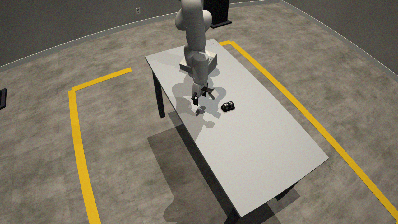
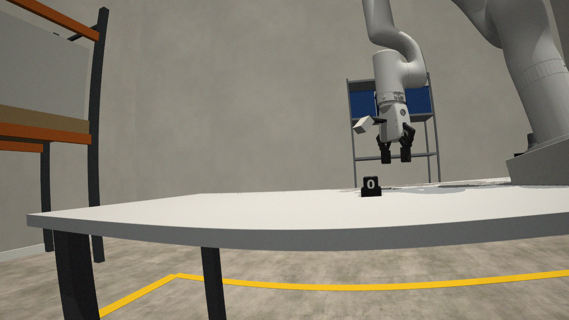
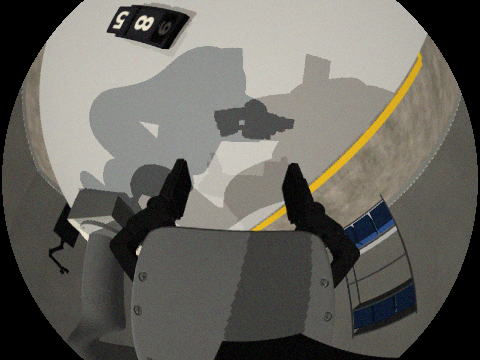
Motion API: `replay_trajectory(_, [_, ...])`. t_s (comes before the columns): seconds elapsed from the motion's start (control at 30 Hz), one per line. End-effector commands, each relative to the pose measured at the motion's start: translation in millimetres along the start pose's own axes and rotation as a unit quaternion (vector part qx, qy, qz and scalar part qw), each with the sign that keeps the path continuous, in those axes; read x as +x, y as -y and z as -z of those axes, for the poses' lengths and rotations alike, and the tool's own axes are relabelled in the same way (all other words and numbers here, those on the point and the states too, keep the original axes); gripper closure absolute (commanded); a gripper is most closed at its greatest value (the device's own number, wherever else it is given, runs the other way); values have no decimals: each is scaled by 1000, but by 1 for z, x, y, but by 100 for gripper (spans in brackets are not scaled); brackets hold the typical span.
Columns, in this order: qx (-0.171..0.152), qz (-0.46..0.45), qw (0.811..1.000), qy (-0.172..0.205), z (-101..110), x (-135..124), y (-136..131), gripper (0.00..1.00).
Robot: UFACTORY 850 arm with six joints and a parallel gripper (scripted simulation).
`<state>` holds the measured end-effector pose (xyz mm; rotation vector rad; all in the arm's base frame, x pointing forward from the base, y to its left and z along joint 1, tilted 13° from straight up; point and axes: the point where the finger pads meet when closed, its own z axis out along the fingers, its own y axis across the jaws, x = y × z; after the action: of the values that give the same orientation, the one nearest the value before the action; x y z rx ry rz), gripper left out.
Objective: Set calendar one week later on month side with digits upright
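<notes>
The desk calendar (image 1: pixel 228 106) (image 2: pixel 370 186) (image 3: pixel 147 26) sits on the table, near the arm's shadow and apart from the gripper. It consists of dark, square-edged cubes, side by side in a low black tray (image 1: pixel 228 110) (image 2: pixel 370 193) that lies flat. Crisp white numerals mark the cubes: an 8 and a 5 on the upper faces, and an upright 0 on the end facing the exterior view. The digits on the long side are too small to read surely.

The gripper (image 1: pixel 200 99) (image 2: pixel 395 156) (image 3: pixel 237 173) hangs above the tabletop, its jaws wide open with nothing between them. Its blunt black fingers hang from angular linkages below a smooth, pale housing.

The table (image 1: pixel 264 139) (image 2: pixel 278 206) (image 3: pixel 280 35) has a matte, off-white slab top with a grey edge and dark, squared legs. The arm (image 1: pixel 194 27) (image 2: pixel 387 71) (image 3: pixel 102 280) is all rounded, satiny pale-grey tubes. Around the table, flat yellow tape (image 1: pixel 264 75) (image 2: pixel 318 287) (image 3: pixel 370 135) crosses a mottled, stone-like floor (image 1: pixel 125 139) (image 2: pixel 358 266) (image 3: pixel 415 120).
</notes>
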<state>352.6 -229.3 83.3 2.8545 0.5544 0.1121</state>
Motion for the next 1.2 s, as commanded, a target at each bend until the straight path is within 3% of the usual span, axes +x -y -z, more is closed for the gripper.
replay_trajectory(0.0, [5, 1, 1000, 11, 12, 0, -1, 0])
replay_trajectory(0.83, [5, 7, 1000, 11, 17, 3, 0, 0])
replay_trajectory(1.17, [2, 164, 986, 10, 21, 49, 17, 0])
